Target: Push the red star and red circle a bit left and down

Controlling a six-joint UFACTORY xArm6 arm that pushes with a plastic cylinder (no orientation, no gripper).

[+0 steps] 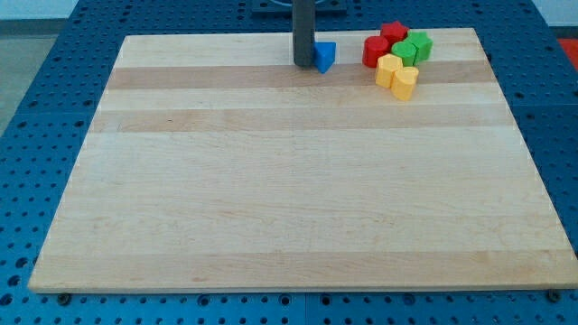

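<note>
The red star point(394, 32) sits near the board's top edge at the view's upper right. The red circle point(375, 51) lies just below and left of it, touching the cluster. My tip point(303, 63) rests on the board to the left of that cluster, with a blue block point(325, 56) touching its right side. The tip is about 80 pixels left of the red circle.
Two green blocks point(413, 47) sit right of the red circle. Two yellow blocks point(397, 76) lie just below them. The wooden board point(289, 181) lies on a blue perforated table point(54, 108).
</note>
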